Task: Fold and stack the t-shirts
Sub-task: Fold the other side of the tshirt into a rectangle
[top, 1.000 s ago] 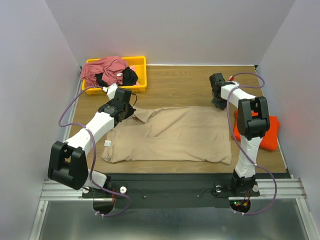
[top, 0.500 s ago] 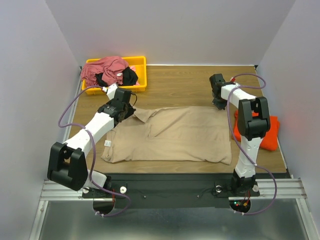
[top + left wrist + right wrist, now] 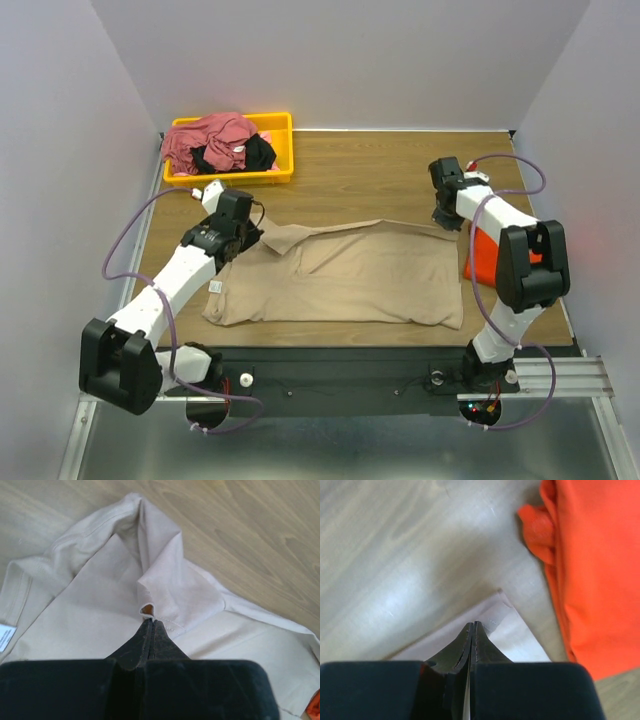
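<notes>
Overhead view of a wooden tabletop point(image 3: 370, 180) with a tan t-shirt point(image 3: 350, 275) spread across its middle, near hem toward the arm bases. Left claw point(image 3: 262, 240) is clenched on a bunched fold at the shirt's far left corner; the left wrist view shows the fingertips point(image 3: 151, 625) pressed together, with cloth puckered and raised just ahead of them. Right claw point(image 3: 447, 222) is clenched on the far right corner of the same shirt; in the right wrist view its closed tips point(image 3: 472, 626) sit on the pale, pointed corner of cloth point(image 3: 512, 640). The shirt's far edge runs between the two claws, while the near part lies flat. A white label point(image 3: 215, 287) shows at the shirt's left side. An orange-red t-shirt point(image 3: 482, 262) lies at the right edge of the tabletop, just beside the tan corner and partly hidden by the right arm. A yellow bin point(image 3: 280, 125) at the far left holds a dusty rose t-shirt point(image 3: 205, 135) and a black t-shirt point(image 3: 258, 152), crumpled together.
</notes>
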Controlling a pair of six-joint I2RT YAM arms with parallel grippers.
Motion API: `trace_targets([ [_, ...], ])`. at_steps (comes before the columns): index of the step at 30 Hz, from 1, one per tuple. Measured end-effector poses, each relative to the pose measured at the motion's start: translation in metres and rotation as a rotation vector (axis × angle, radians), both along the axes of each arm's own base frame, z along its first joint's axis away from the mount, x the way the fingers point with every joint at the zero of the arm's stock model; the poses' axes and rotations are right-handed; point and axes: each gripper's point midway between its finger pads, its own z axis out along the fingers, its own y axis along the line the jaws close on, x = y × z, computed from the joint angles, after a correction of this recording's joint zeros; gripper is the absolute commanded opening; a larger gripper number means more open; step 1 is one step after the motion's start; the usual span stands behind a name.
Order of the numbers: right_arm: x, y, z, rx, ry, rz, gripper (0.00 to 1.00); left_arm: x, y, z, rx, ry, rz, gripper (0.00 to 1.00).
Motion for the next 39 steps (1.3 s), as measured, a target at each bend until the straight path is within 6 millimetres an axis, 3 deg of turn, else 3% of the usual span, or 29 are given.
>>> trace_targets([
  [10,-0.039,0.001,0.026,0.013,-0.045,0.067,0.0,-0.05,0.01,-0.01,-0.069,0.047,0.028,0.0],
  [18,-0.063,0.002,0.012,0.03,0.004,0.097,0.0,-0.083,0.019,0.001,-0.148,0.034,0.079,0.0],
  [22,-0.065,0.004,0.018,0.043,-0.018,0.11,0.0,-0.095,0.022,0.004,-0.179,0.017,0.091,0.0],
  [26,-0.072,0.004,0.023,0.049,-0.037,0.126,0.02,-0.111,0.023,-0.021,-0.19,0.077,0.091,0.0],
  [29,-0.087,0.004,0.009,0.054,0.004,0.14,0.07,-0.126,0.024,-0.044,-0.187,0.153,0.097,0.0],
  [31,-0.098,0.004,-0.002,0.057,0.04,0.145,0.16,-0.135,0.026,-0.052,-0.189,0.178,0.101,0.2],
  [32,-0.106,0.003,-0.009,0.057,0.064,0.145,0.28,-0.14,0.026,-0.053,-0.199,0.18,0.098,0.55],
  [33,-0.114,0.002,-0.016,0.059,0.083,0.142,0.65,-0.143,0.025,-0.052,-0.21,0.175,0.088,0.8],
  [34,-0.12,0.001,-0.019,0.057,0.101,0.145,0.85,-0.145,0.024,-0.051,-0.224,0.168,0.088,0.8],
  [35,-0.124,0.001,-0.021,0.061,0.109,0.141,1.0,-0.146,0.024,-0.049,-0.227,0.159,0.08,0.99],
  [39,-0.125,0.006,-0.014,0.084,0.088,0.162,1.0,-0.149,0.022,-0.04,-0.256,0.13,0.063,0.99],
])
